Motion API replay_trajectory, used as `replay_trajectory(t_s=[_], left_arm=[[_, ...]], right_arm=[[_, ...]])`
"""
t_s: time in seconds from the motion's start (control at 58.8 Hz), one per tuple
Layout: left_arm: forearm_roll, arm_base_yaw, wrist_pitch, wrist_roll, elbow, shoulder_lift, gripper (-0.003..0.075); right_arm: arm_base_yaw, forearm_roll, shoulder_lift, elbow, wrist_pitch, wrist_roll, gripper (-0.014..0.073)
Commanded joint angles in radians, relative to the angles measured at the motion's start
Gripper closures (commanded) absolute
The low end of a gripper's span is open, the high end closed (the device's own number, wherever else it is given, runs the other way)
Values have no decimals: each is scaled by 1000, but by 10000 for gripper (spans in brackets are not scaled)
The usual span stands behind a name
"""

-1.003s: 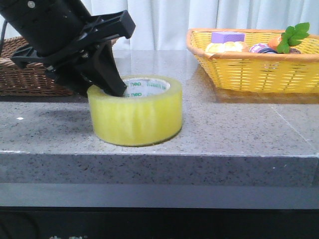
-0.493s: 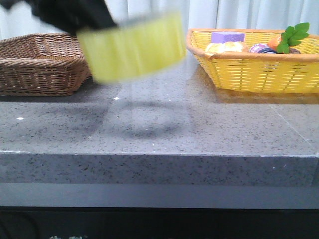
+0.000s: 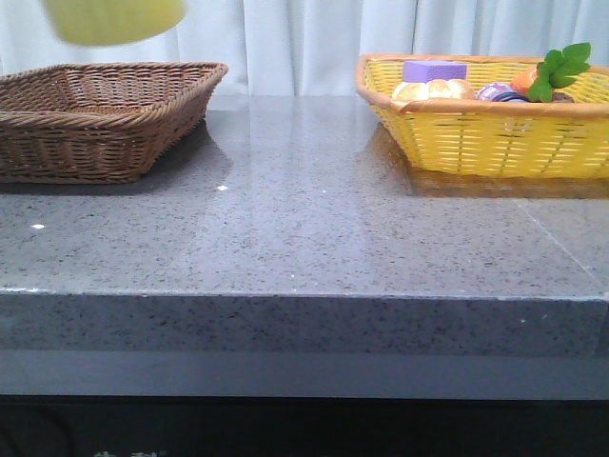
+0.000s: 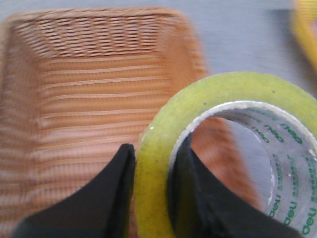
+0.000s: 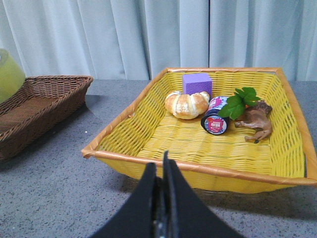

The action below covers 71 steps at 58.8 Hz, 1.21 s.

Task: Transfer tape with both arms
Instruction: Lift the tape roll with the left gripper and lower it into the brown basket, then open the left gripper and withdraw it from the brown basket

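Note:
The tape [image 4: 233,94], a wide yellow roll with a white core and green lettering, is held in the air by my left gripper [image 4: 154,163]. One finger is inside the core and one outside, shut on the roll's wall. In the front view only the roll's lower part [image 3: 114,21] shows at the top left, above the brown basket [image 3: 100,114]. It also shows at the edge of the right wrist view [image 5: 9,74]. My right gripper [image 5: 160,171] is shut and empty, out of the front view.
The brown wicker basket [image 4: 74,99] lies below the tape and holds nothing. The yellow basket [image 3: 495,133] at the right holds a bread roll [image 5: 187,104], a purple block [image 5: 197,83], a small jar [image 5: 214,121], a green sprig and a toy horse [image 5: 255,121]. A curtain hangs behind.
My left gripper has lifted the tape off the table and carried it up and to the left, over the brown basket, nearly out of the front view.

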Motion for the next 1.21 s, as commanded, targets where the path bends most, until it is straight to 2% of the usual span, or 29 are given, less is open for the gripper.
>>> replay_trajectory(t_s=[0.0, 0.289, 0.374, 0.527, 0.612, 0.782, 0.918, 1.02, 1.19], left_arm=[[-8, 56, -104, -9, -40, 13, 678], [-10, 88, -55, -9, -40, 120, 668], [-16, 88, -59, -10, -40, 120, 619], [-16, 88, -38, -10, -42, 120, 470], [-16, 88, -19, -10, -44, 107, 431], [-9, 88, -31, -1, -44, 18, 440], [-9, 88, -90, 12, 10, -93, 459], [-9, 88, -171, 21, 105, -182, 540], [-9, 88, -286, 23, 327, -362, 724]], right_arm=[[-8, -7, 6, -24, -91, -5, 683], [-8, -7, 6, -24, -90, -5, 683], [-8, -7, 6, -24, -90, -5, 683], [-8, -7, 6, -24, -90, -5, 683], [-8, -7, 6, -24, -90, -5, 683], [-8, -7, 6, -24, -90, -5, 683], [-8, -7, 6, -24, -90, -5, 683], [-8, -7, 6, -24, -90, -5, 683], [-8, -7, 6, -24, -90, -5, 683]])
